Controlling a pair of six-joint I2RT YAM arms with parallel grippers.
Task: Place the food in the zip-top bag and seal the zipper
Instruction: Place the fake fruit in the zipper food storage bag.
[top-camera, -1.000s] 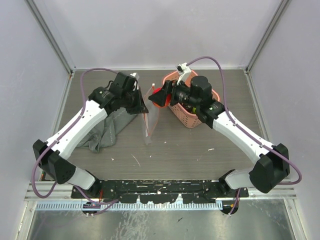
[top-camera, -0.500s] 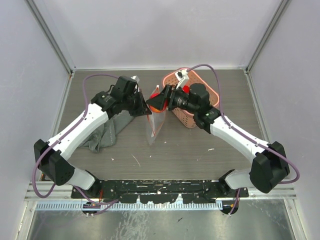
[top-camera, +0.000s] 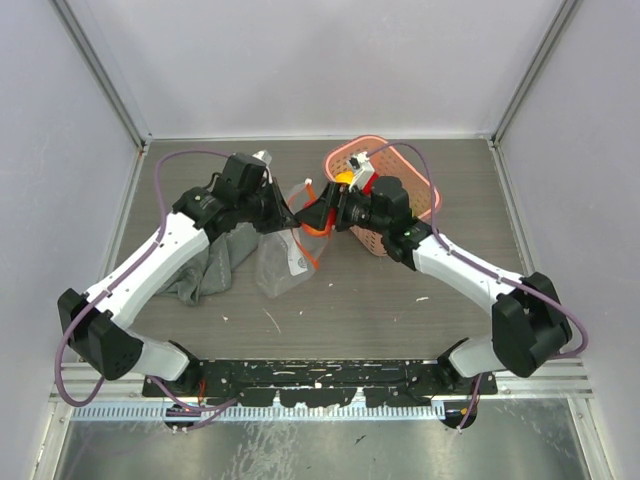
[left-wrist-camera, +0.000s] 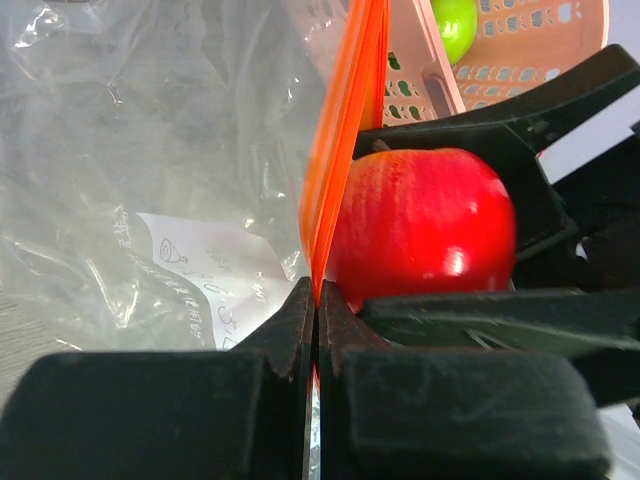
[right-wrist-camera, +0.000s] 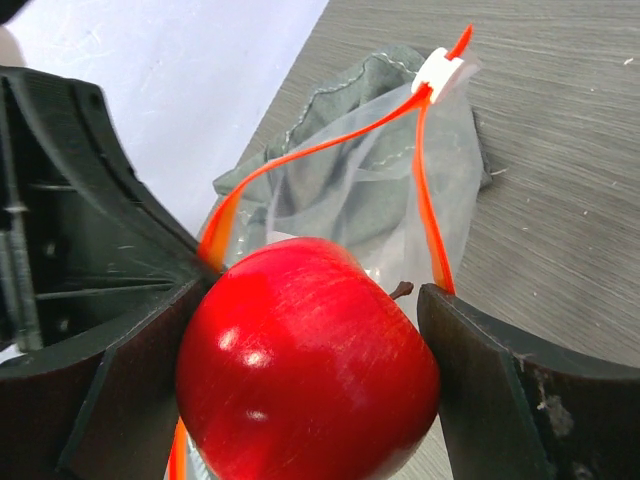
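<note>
The food here is a red apple (right-wrist-camera: 305, 365), and my right gripper (right-wrist-camera: 310, 340) is shut on it, one finger on each side. It hangs right at the open mouth of the zip-top bag (top-camera: 278, 262), a clear crinkly bag. The red-orange zipper (right-wrist-camera: 420, 200) spreads in two strips around the apple and meets at a white slider (right-wrist-camera: 440, 72). My left gripper (left-wrist-camera: 317, 300) is shut on the zipper (left-wrist-camera: 345, 130) edge and holds it up beside the apple (left-wrist-camera: 425, 225). From above, the two grippers, left (top-camera: 290, 222) and right (top-camera: 318, 212), nearly touch.
A pink plastic basket (top-camera: 425, 190) stands behind the right gripper, with a green fruit (left-wrist-camera: 455, 22) inside. A grey cloth (top-camera: 205, 265) lies under the left arm, partly beneath the bag. Grey walls close in the table on three sides.
My right gripper has lowered the apple to the bag's mouth. The left gripper shifted a little, and the bag now hangs spread wider, its mouth open.
</note>
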